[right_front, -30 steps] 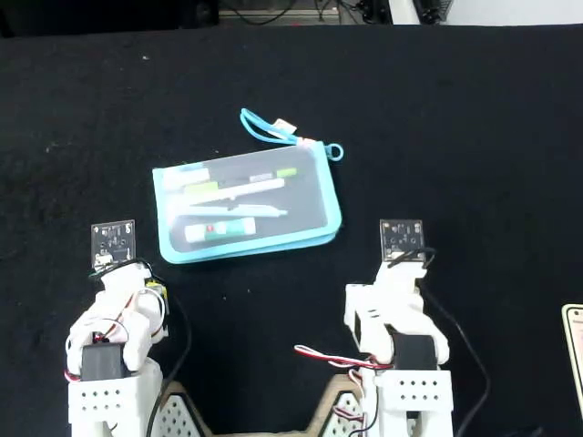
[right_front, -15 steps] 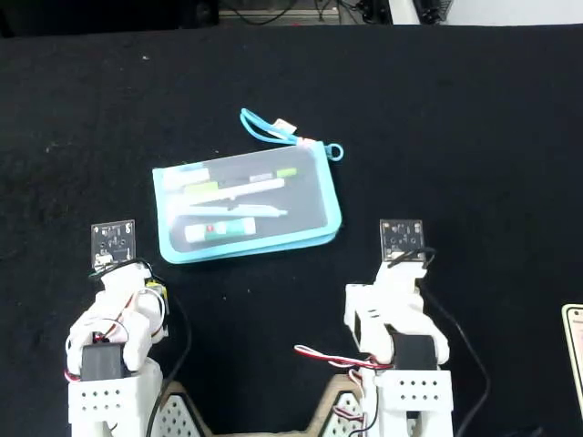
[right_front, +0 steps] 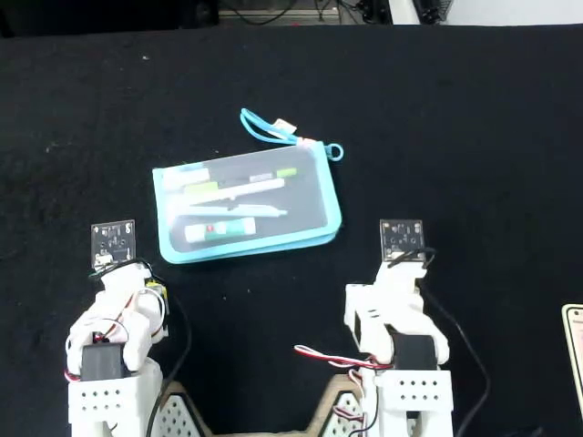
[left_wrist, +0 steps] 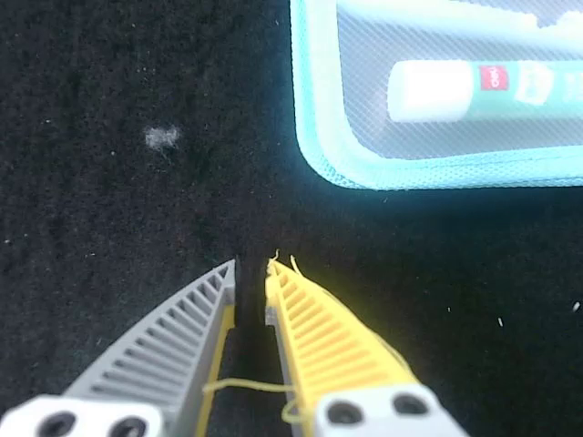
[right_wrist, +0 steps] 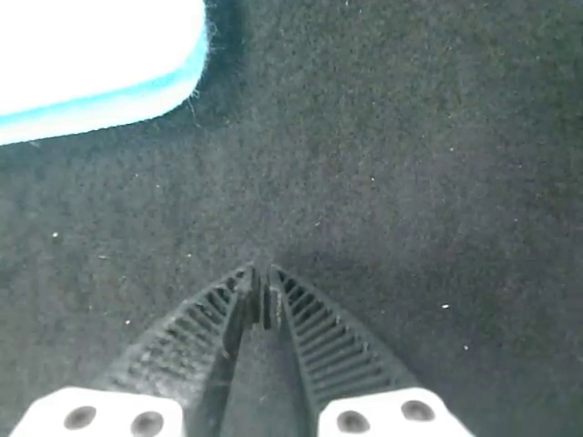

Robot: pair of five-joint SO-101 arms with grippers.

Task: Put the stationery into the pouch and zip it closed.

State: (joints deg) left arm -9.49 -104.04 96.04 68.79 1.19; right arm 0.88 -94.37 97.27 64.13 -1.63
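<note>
While left hand (left_wrist: 250,266) sits slightly open, pouch (left_wrist: 314,137) holds glue (left_wrist: 474,86)

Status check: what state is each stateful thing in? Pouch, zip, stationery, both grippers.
pouch: flat on the table, looks closed.
zip pull: at the pouch's far corner; zip looks fully run, not certain.
stationery: inside the pouch, visible through its clear front.
glue stick: inside, lying flat.
left gripper: fingers slightly open, empty, near a pouch corner.
right gripper: fingers shut, empty.

black cloth (right_front: 474,127), cables (right_front: 273,15) beyond it; pale card (right_front: 576,350)
</note>
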